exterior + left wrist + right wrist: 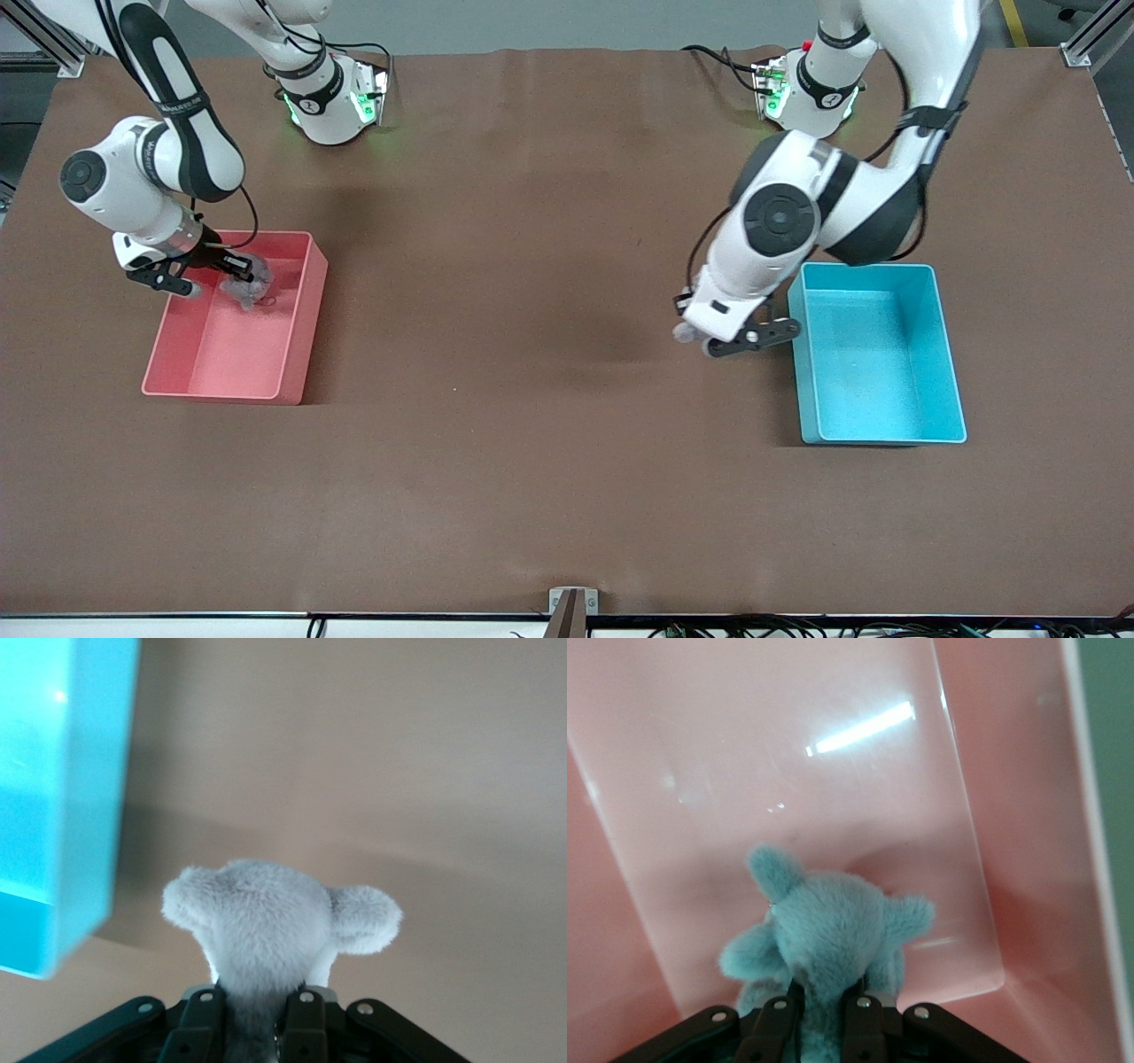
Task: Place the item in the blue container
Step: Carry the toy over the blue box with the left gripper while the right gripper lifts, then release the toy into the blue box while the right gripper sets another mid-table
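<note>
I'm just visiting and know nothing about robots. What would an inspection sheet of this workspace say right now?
Surface: brown table, covered by a slightly wrinkled mat.
Job's things: blue container at the left arm's end, nothing seen inside; grey plush toy held just outside it.
Clutter: pink bin at the right arm's end; a teal plush toy held inside it.
Grippers: left gripper shut on the grey plush toy, over the table beside the blue container; right gripper shut on the teal plush toy, down in the pink bin.
Cables: black cables by the arm bases, more along the table's near edge.
Surroundings: grey floor, metal frame posts at the corners.
</note>
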Available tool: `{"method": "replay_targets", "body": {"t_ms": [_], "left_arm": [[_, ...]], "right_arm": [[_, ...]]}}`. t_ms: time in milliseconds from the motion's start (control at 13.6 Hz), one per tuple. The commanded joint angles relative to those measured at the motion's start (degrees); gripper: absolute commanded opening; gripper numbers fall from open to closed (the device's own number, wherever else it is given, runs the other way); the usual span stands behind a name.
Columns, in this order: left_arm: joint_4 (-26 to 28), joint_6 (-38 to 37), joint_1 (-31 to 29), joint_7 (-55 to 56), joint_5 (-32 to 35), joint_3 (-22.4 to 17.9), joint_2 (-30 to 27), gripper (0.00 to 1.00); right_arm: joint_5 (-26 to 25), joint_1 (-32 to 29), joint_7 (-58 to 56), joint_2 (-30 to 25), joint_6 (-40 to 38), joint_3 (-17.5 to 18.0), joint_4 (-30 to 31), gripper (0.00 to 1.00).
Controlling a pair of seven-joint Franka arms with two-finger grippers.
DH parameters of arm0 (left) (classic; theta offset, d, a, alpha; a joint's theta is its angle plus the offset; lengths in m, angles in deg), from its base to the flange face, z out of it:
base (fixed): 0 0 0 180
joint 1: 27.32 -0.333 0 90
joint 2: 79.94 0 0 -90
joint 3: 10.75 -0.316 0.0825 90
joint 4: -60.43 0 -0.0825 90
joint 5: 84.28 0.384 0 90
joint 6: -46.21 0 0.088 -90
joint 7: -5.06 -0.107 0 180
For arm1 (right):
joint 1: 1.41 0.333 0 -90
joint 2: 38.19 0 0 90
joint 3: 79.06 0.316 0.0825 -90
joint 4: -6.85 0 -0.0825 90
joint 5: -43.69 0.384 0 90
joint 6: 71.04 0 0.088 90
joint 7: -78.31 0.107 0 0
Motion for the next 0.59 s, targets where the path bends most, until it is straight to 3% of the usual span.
{"method": "replay_targets", "body": {"t_ms": [0, 295, 516], "left_arm": [[9.9, 1.67, -6.83, -10.0, 0.7, 0.56, -6.81, 0.11], [13.52, 5.09, -14.66, -20.65, 1.14, 0.47, -7.27, 0.11], [16.42, 9.75, -18.45, -26.11, 2.36, 0.47, -6.92, 0.11]], "right_arm": [[-0.07, -0.01, 0.75, -4.02, -15.89, 0.94, -10.33, 0.0], [-0.16, 5.86, 11.52, -3.5, -37.45, 0.94, -30.2, 0.0], [-0.16, 18.49, 31.87, -3.06, -40.74, 1.03, -36.11, 0.0]]}}
